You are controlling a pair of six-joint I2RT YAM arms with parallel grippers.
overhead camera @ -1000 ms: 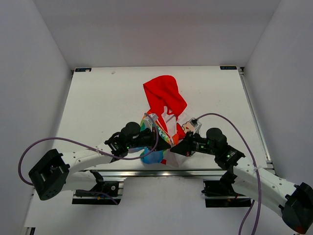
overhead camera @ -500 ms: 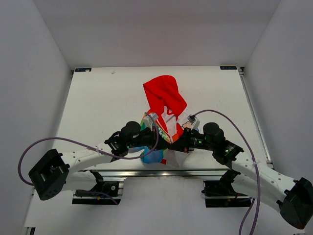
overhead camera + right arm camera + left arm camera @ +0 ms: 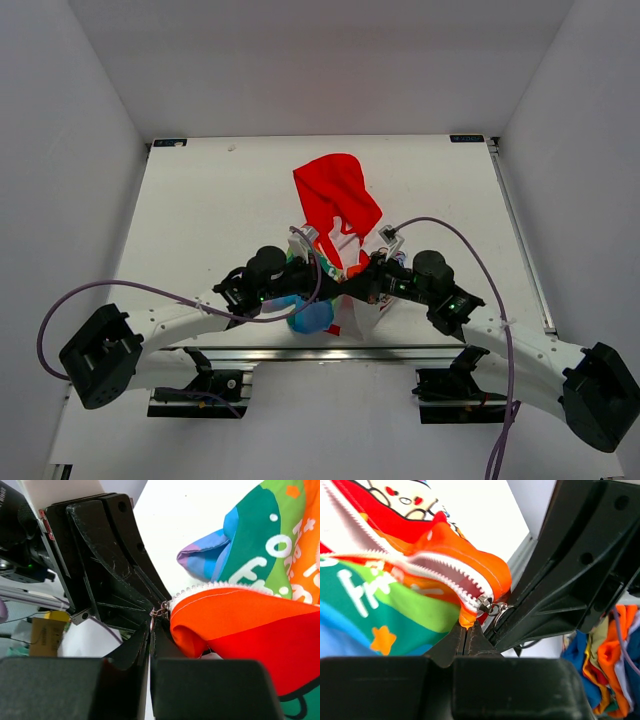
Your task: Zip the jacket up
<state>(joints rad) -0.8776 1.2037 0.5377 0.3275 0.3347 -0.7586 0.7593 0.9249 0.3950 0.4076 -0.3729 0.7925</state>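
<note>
1. since a zip closes from its bottom end, both hands meet at the hem of the jacket. the jacket lies about the middle of the counter, with its lower end bunched between the hands, close to the near edge.
2. left hand: clenched on the orange hem fabric just under the zip slider. judged purpose: to anchor the foot of the zip so the cloth does not ride up when the slider is drawn.
3. right hand: fingers closed, with the tips at the pull ring that hangs from the slider. it appears to pinch the ring, though the contact is small and partly hidden. judged purpose: to draw the slider along the track.
4. the two hands come in from opposite sides and stand tip to tip, just beside each other.
5. zip teeth: joined only at the slider. beyond it the two rows part in a v, so closing has hardly begun.
6. orientation: the long axis runs from the near edge toward the far edge, leaning slightly. the red hood points away from the arm bases and the hem points toward them. the zip follows this axis, so the pull should go toward the hood.
7. risk noted: the thin ring may slip from the tips.
</note>
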